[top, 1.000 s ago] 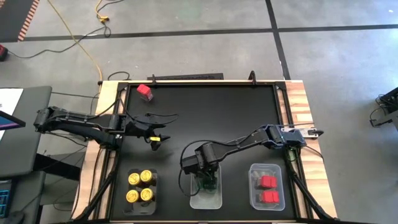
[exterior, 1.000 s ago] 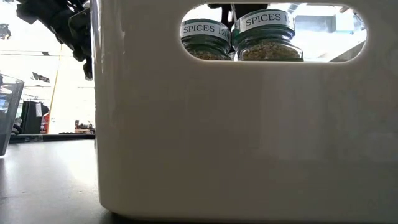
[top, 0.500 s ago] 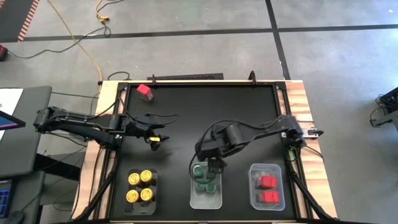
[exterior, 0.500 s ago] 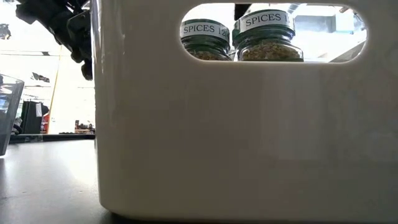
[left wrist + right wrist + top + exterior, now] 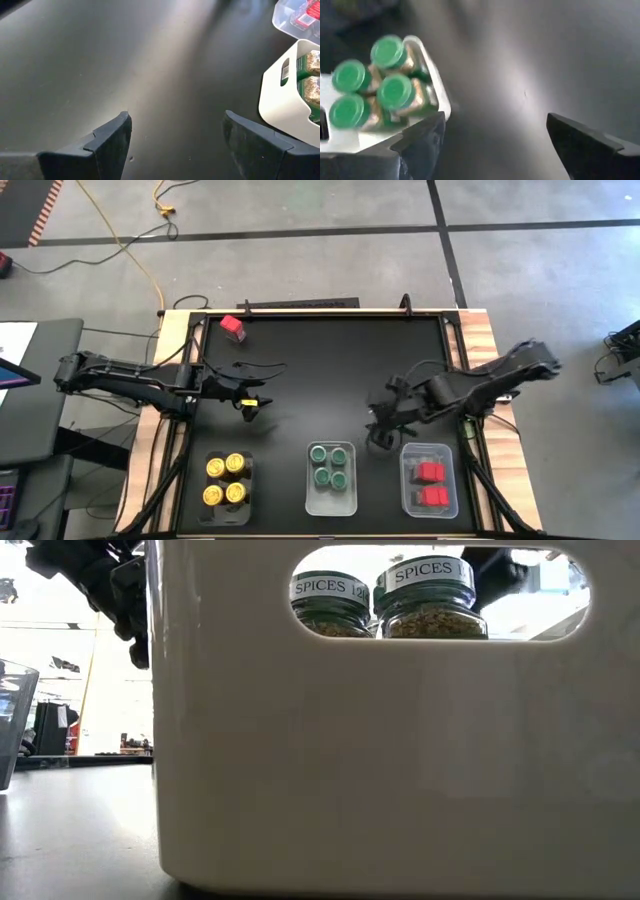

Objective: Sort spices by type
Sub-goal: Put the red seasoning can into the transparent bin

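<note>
The tabletop is black with light wood edges. Four jars with green lids sit in a white tray. Four jars with yellow lids are gold and shiny. The square red lids are bright red, and one red jar sits alone. The floor is grey with black lines.

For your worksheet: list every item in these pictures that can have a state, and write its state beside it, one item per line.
Green-lidded jars: four, upright in the middle tray.
Yellow-lidded jars: four, in the left tray.
Red-lidded jars in the right tray: lids up, count unclear.
Lone red-lidded jar: loose at the table's far left corner.
Left gripper: jaws open, empty.
Right gripper: jaws open, empty, between middle and right trays.
</note>
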### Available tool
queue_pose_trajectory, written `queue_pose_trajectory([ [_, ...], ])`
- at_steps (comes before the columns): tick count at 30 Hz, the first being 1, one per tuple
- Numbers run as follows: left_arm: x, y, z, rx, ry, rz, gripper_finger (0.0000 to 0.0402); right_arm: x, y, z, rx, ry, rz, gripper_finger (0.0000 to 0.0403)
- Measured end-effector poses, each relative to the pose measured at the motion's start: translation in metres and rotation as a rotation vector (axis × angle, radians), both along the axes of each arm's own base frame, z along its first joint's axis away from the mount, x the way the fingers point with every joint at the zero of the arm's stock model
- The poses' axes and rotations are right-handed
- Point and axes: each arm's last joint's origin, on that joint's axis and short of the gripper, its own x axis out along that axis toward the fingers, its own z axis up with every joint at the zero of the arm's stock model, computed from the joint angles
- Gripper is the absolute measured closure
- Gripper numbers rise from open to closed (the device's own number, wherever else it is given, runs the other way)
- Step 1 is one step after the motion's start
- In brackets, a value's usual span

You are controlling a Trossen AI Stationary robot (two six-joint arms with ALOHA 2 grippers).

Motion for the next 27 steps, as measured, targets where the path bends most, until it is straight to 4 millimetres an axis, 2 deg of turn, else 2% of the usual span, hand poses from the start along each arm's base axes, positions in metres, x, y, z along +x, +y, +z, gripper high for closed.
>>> queue_pose_trajectory([
  [5,0.0,0.001,0.0,0.006,-0.005,0.01,0.0104,-0.026,-0.018,-0.035,0.08,-0.267,-0.053,0.0025],
  [12,0.004,0.001,0.005,0.011,-0.068,0.02,0.0104,-0.042,-0.053,-0.07,0.06,-0.542,-0.088,0.0025],
  [16,0.005,0.012,0.012,0.045,-0.142,0.202,0.0104,-0.048,-0.084,-0.075,0.105,-0.604,-0.019,0.0025],
  [21,0.003,0.041,0.029,0.07,-0.138,0.359,0.0104,-0.058,-0.132,-0.076,0.139,-0.62,0.076,0.0025],
  [27,-0.013,0.079,0.055,0.149,0.004,0.475,0.0104,-0.06,-0.172,-0.075,0.146,-0.715,0.076,0.0025],
])
